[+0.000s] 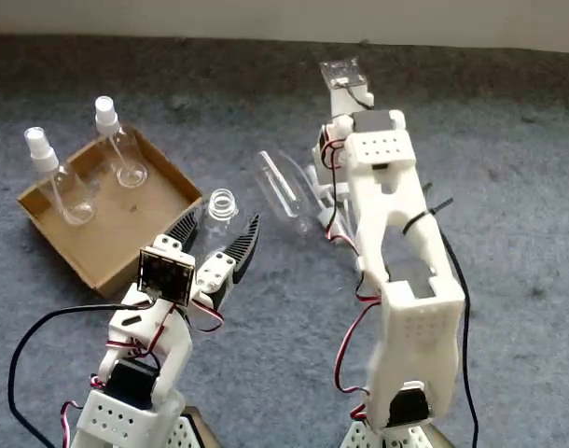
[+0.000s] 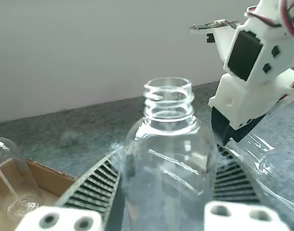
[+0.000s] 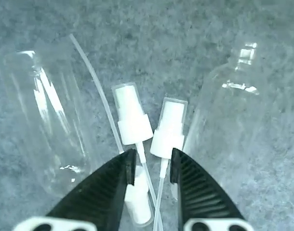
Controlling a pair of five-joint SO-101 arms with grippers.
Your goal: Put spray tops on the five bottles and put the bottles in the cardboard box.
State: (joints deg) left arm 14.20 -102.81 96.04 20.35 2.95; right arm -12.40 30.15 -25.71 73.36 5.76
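Clasping an uncapped bottle (image 2: 164,159) upright, the left claw (image 1: 224,220) sits level.

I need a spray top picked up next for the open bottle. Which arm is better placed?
Right. The right gripper is open and low over the spray tops lying on the carpet. The left gripper holds the open bottle upright, so it is occupied.

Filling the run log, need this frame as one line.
left end effector: shut on uncapped bottle, upright beside cardboard box | right end effector: open over spray tops | box: two capped bottles
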